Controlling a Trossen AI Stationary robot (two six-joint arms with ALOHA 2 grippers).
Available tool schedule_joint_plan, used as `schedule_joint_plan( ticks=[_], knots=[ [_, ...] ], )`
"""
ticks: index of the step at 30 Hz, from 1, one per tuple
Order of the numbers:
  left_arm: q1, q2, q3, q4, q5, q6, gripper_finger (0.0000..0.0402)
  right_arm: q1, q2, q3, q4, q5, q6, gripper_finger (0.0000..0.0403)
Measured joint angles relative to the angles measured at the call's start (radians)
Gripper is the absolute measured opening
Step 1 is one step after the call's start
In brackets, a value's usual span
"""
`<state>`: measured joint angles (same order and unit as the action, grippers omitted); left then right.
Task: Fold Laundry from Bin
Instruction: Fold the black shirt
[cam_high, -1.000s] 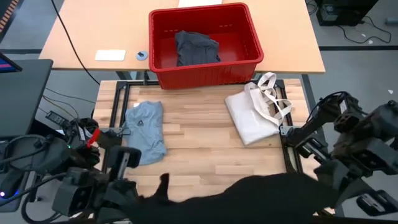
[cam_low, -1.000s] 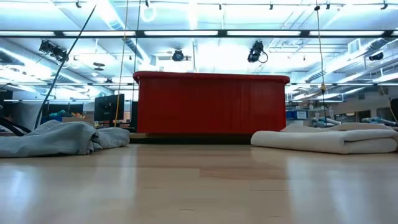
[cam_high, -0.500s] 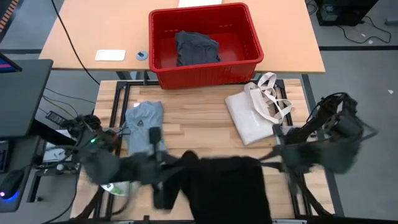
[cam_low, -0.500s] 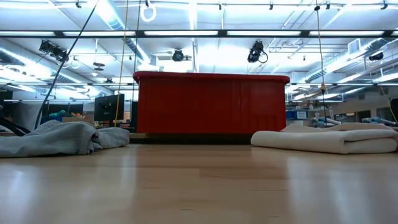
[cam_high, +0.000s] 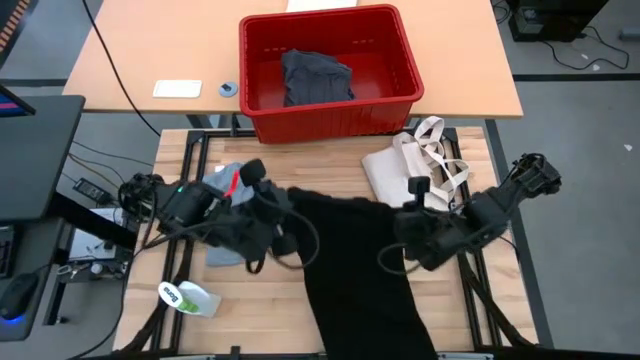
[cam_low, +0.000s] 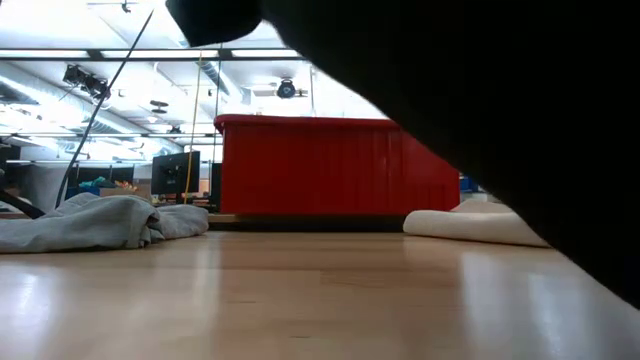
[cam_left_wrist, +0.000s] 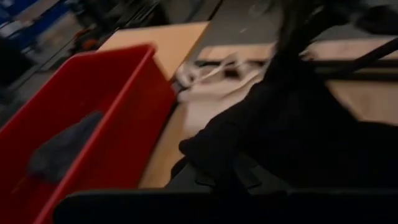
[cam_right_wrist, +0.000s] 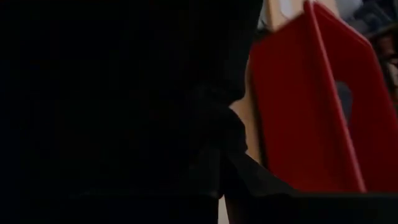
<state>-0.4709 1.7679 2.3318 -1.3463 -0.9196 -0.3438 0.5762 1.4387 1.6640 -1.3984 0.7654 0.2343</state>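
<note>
a large black cloth garment (cam_high: 358, 270) hangs spread between the two arms over the middle of the pale wooden bench (cam_high: 330, 180), its top edge stretched level and its length trailing down toward the near edge. the left pincer (cam_high: 283, 213) is clenched on the garment's upper left corner, and the right pincer (cam_high: 408, 222) is clenched on its upper right corner. in the low view the black cloth fills the upper right and hides much of the scene behind it.

under the left arm a light grey soft t-shirt (cam_high: 228, 215) lies folded on the bench, partly covered by the arm. a cream canvas tote bag with loop handles (cam_high: 410, 180) lies just beyond the right pincer. past the bench's far edge, on a tan table (cam_high: 140, 60), stands the large red rectangular plastic bin (cam_high: 330, 110) with a dark grey-blue crumpled garment (cam_high: 316, 76) inside it. a white and green bottle (cam_high: 187, 298) lies at the near left corner.
</note>
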Motion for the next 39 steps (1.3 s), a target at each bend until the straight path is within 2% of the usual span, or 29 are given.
schedule_joint_plan(
  ticks=[4, 7, 11, 15, 18, 22, 26, 30, 33, 36, 39],
  knots=[
    [0.051, 0.0, 0.0, -0.094, -0.027, -0.033, 0.0009, -0.091, 0.0, -0.066, -0.006, 0.04, -0.11, 0.0014],
    [0.086, 0.0, 0.0, -0.145, -0.042, -0.038, 0.0009, -0.16, 0.0, -0.101, -0.008, 0.117, -0.223, 0.0012],
    [0.126, 0.0, 0.0, -0.178, -0.122, -0.023, 0.0008, -0.251, 0.0, -0.115, 0.009, 0.23, -0.301, 0.0012],
    [0.187, 0.0, 0.0, -0.18, -0.196, 0.027, 0.0008, -0.351, -0.001, -0.115, 0.052, 0.284, -0.384, 0.0013],
    [0.248, 0.0, 0.0, -0.185, -0.199, 0.047, 0.0008, -0.432, -0.002, -0.115, 0.115, 0.262, -0.439, 0.0013],
    [0.329, 0.0, 0.0, -0.188, -0.162, 0.063, 0.0008, -0.52, -0.002, -0.115, 0.189, 0.165, -0.521, 0.0013],
    [0.385, 0.0, 0.0, -0.187, -0.157, 0.101, 0.0008, -0.581, -0.002, -0.115, 0.238, 0.178, -0.589, 0.0013],
    [0.386, 0.0, 0.001, -0.18, -0.082, 0.145, 0.0008, -0.615, -0.002, -0.115, 0.23, 0.166, -0.61, 0.0012],
    [0.359, 0.001, -0.009, -0.173, 0.008, 0.156, 0.0008, -0.619, -0.002, -0.115, 0.209, 0.108, -0.607, 0.0012],
    [0.33, 0.007, -0.066, -0.183, 0.018, 0.183, 0.0008, -0.605, -0.002, -0.116, 0.177, 0.088, -0.608, 0.0012],
    [0.322, 0.01, -0.177, -0.135, 0.0, 0.237, 0.0008, -0.593, -0.002, -0.116, 0.164, 0.102, -0.61, 0.0012]
  ],
)
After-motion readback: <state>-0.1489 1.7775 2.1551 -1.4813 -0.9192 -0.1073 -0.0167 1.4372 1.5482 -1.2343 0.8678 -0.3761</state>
